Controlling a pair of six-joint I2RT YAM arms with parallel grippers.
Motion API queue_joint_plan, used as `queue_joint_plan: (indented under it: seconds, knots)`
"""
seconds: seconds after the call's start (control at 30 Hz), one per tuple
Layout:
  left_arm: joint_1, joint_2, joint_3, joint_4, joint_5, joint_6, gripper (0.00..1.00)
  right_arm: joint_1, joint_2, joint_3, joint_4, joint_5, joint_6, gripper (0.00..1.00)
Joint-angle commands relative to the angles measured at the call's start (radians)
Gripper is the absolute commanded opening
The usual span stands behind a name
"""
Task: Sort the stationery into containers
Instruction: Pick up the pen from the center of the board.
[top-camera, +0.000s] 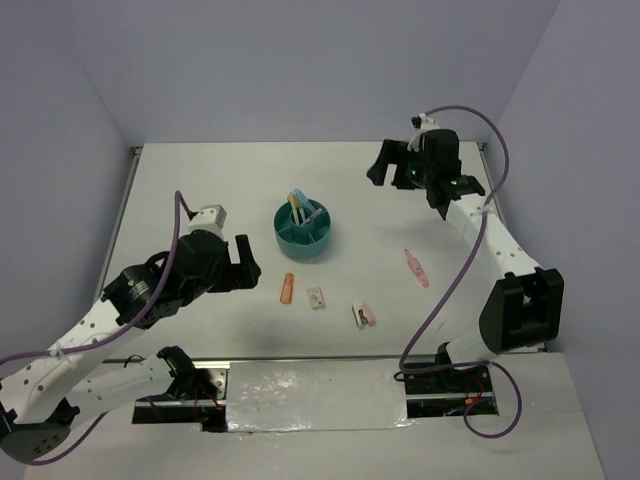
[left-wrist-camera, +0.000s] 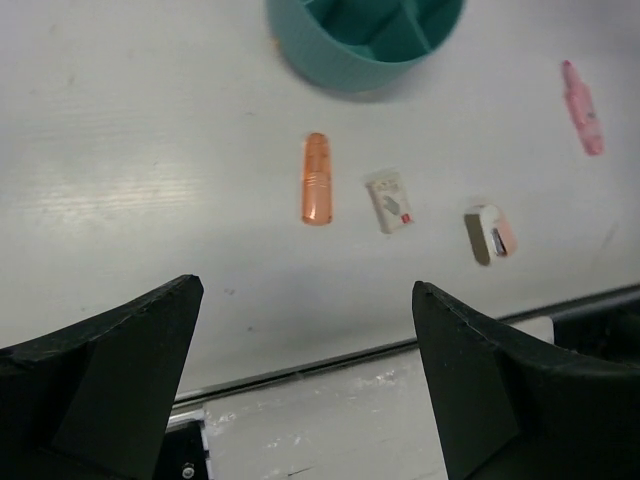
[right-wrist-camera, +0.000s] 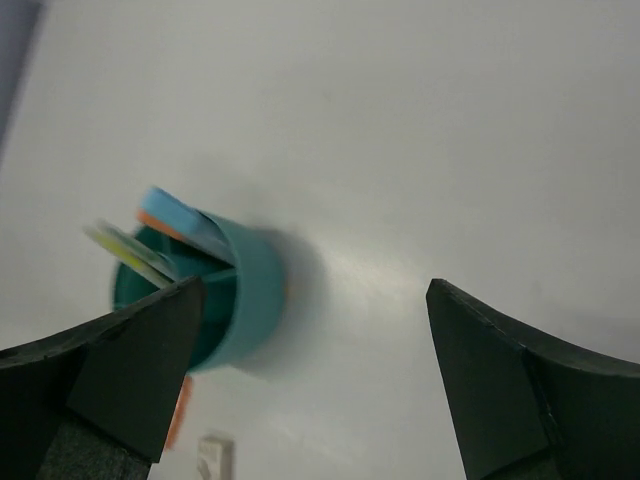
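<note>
The teal organiser bowl (top-camera: 304, 229) stands mid-table and holds a yellow pencil (top-camera: 296, 208) and a light-blue marker upright. It also shows in the left wrist view (left-wrist-camera: 365, 40) and the right wrist view (right-wrist-camera: 235, 290). In front of it lie an orange marker (top-camera: 288, 288), a small white piece (top-camera: 317, 298), a white and pink piece (top-camera: 362, 315) and a pink marker (top-camera: 416, 267). My left gripper (top-camera: 247, 262) is open and empty, left of the orange marker (left-wrist-camera: 317, 179). My right gripper (top-camera: 392, 162) is open and empty, raised at the far right.
A metal strip (top-camera: 300, 395) runs along the near table edge between the arm bases. Grey walls close in the table at the back and both sides. The purple cables (top-camera: 470, 250) hang along the arms.
</note>
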Motion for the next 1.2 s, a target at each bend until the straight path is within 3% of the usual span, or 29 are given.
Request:
queue_joint_plan:
  seconds: [0.0, 0.23, 0.4, 0.7, 0.83, 0.93, 1.03, 1.07, 1.13, 1.17]
  knots:
    - [0.001, 0.028, 0.051, -0.147, -0.162, -0.124, 0.99, -0.005, -0.081, -0.082, -0.282, 0.293, -0.018, 0.99]
    - [0.001, 0.044, -0.029, -0.091, -0.085, -0.119, 0.99, -0.012, -0.132, -0.333, -0.400, 0.463, 0.075, 0.97]
    - [0.000, 0.047, -0.087, -0.029, -0.016, -0.068, 0.99, -0.035, -0.178, -0.461, -0.366, 0.431, 0.067, 0.92]
    - [0.001, 0.134, -0.103, 0.000, 0.050, -0.030, 0.99, -0.057, -0.128, -0.518, -0.340, 0.394, 0.019, 0.91]
    - [0.001, 0.137, -0.095, 0.005, 0.056, -0.010, 0.99, -0.057, -0.022, -0.493, -0.333, 0.404, -0.001, 0.90]
    - [0.001, 0.131, -0.092, 0.011, 0.064, -0.002, 0.99, -0.058, 0.026, -0.475, -0.323, 0.407, -0.024, 0.81]
    - [0.001, 0.134, -0.086, 0.008, 0.065, -0.002, 0.99, -0.057, 0.043, -0.489, -0.307, 0.385, -0.026, 0.54]
    - [0.001, 0.134, -0.081, 0.008, 0.064, -0.003, 0.99, -0.057, 0.040, -0.496, -0.299, 0.376, -0.024, 0.40]
    - [0.001, 0.136, -0.077, 0.009, 0.065, -0.005, 0.99, -0.058, 0.029, -0.516, -0.277, 0.348, -0.024, 0.30]
    - [0.001, 0.137, -0.069, 0.018, 0.068, -0.010, 0.99, -0.054, 0.006, -0.522, -0.273, 0.342, -0.027, 0.19]
